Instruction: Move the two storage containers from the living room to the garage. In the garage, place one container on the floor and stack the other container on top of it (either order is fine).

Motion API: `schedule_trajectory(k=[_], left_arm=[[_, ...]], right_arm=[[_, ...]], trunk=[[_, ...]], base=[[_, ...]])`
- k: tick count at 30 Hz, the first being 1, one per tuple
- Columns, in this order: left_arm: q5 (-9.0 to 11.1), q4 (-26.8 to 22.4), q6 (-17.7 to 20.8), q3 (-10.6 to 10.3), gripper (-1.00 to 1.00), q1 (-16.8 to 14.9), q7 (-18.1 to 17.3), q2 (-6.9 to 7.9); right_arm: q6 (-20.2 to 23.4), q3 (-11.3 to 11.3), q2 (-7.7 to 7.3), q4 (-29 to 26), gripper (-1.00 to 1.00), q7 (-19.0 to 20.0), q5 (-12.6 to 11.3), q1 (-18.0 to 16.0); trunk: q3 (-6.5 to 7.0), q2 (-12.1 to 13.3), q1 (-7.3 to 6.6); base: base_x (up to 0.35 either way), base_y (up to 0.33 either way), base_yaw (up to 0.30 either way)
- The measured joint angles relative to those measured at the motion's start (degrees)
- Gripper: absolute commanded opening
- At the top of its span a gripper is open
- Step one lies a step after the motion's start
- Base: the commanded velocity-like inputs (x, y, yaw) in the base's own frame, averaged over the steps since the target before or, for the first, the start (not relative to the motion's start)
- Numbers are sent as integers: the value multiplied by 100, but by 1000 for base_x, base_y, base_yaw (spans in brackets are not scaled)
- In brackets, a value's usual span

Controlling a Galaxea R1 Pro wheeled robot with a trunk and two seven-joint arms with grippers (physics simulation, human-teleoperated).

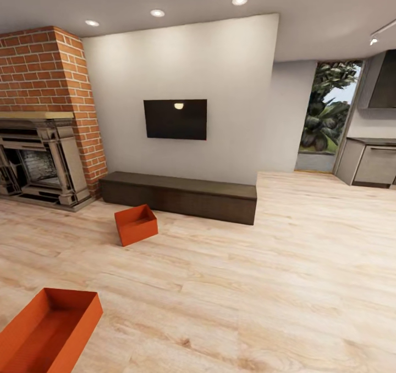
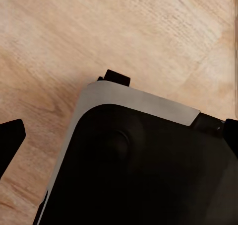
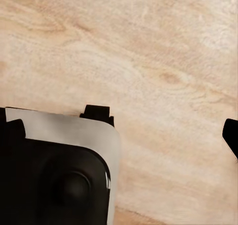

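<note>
Two orange-red storage containers lie on the light wood plank floor of the living room. One container (image 1: 136, 224) sits in front of the low dark bench, near the fireplace. The other container (image 1: 47, 332) is close by at the lower left, partly cut off by the frame edge. Both look empty. In the left wrist view my left gripper (image 2: 120, 135) is open, its dark fingertips (image 2: 10, 140) spread wide above the robot's base and the planks. My right gripper (image 3: 121, 131) is open too, with one fingertip (image 3: 231, 135) at the frame edge. Neither gripper holds anything.
A brick fireplace (image 1: 41, 159) stands at the left. A long dark bench (image 1: 181, 195) runs under a wall-mounted TV (image 1: 175, 119). At the right, the plank floor (image 1: 286, 274) stretches toward a glass door (image 1: 327, 115) and grey kitchen cabinets (image 1: 374, 161).
</note>
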Motion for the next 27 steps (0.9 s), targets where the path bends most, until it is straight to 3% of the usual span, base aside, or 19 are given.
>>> schedule_trajectory(k=[11,27], left_arm=[[-16,0,3,-7,100,0,-1,-5],[-9,0,2,-7,100,0,-2,-4]], right_arm=[[-11,1,-8,0,100,0,9,-3],[-21,8,-25,0,100,0,16,-1]], trunk=[[0,0,0],[0,0,1]], base=[[321,-11,165],[281,-154,269]])
